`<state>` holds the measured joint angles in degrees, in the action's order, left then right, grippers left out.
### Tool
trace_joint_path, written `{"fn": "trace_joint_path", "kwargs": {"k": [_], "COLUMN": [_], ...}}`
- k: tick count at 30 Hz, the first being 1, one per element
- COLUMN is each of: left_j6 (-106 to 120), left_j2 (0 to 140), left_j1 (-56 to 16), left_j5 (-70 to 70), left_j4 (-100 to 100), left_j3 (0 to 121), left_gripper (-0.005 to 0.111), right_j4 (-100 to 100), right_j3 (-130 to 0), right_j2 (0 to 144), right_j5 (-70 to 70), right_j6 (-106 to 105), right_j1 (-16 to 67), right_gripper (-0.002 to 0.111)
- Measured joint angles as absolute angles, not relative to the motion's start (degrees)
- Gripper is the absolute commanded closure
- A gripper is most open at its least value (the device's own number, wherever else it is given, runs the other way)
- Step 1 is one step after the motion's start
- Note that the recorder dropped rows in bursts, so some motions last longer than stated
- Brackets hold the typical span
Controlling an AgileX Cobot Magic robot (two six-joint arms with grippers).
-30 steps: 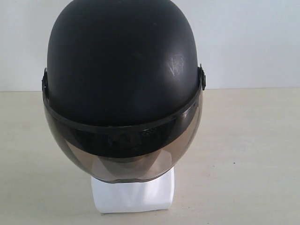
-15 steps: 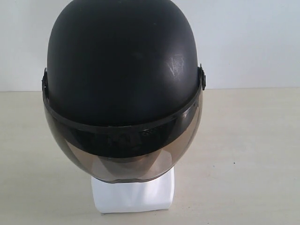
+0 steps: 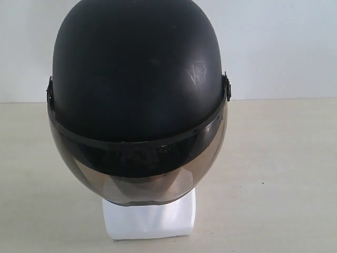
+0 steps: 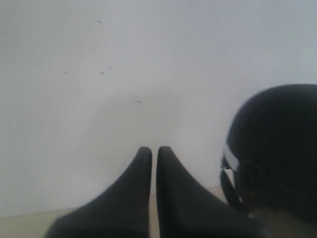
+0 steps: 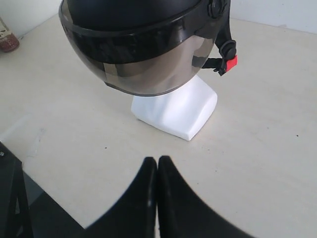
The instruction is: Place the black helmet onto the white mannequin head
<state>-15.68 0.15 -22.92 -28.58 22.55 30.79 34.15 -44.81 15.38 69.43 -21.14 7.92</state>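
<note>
The black helmet (image 3: 138, 79) sits on the white mannequin head, its smoky visor (image 3: 137, 171) down over the face. Only the head's squarish white base (image 3: 150, 219) shows below. In the right wrist view the helmet (image 5: 143, 29) and base (image 5: 176, 111) stand ahead, the red buckle (image 5: 230, 63) hanging at the side. My right gripper (image 5: 157, 161) is shut and holds nothing, well short of the base. My left gripper (image 4: 154, 150) is shut and holds nothing, pointing at the wall, with the helmet (image 4: 277, 148) off to one side. Neither gripper appears in the exterior view.
The pale table (image 3: 279, 174) stretches around the base, with a white wall (image 3: 279, 47) behind. A dark frame edge (image 5: 12, 198) and a small brownish object (image 5: 7, 39) lie at the borders of the right wrist view.
</note>
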Motion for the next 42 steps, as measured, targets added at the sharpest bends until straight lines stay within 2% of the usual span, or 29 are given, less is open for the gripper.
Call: {"fn": "trace_joint_path", "kwargs": {"k": [8, 15, 21, 32, 42], "left_j6": [-8.45, -5.25, -4.23, -8.78, -11.47], "left_j2": [0.15, 0.15, 0.15, 0.15, 0.15], "left_j1": [-17.77, -14.60, -14.47, -13.94, -4.61], "left_j5": [-6.87, 0.91, 0.00, -16.26, -18.02], "left_j4": [0.00, -4.32, -1.66, 2.43, 3.81], "left_j3": [11.41, 0.79, 0.27, 0.15, 0.15], "left_gripper": [0.102, 0.102, 0.102, 0.102, 0.102], "right_j4": [34.29, 34.29, 34.29, 34.29, 34.29], "right_j3": [-44.81, -44.81, -44.81, -44.81, -44.81], "right_j2": [15.38, 15.38, 15.38, 15.38, 15.38], "right_j5": [69.43, 69.43, 69.43, 69.43, 69.43], "right_j6": [-21.14, -21.03, -21.03, -21.03, -20.93], "right_j1": [7.92, 7.92, 7.92, 7.92, 7.92], "right_gripper": [0.108, 0.108, 0.108, 0.108, 0.108]}}
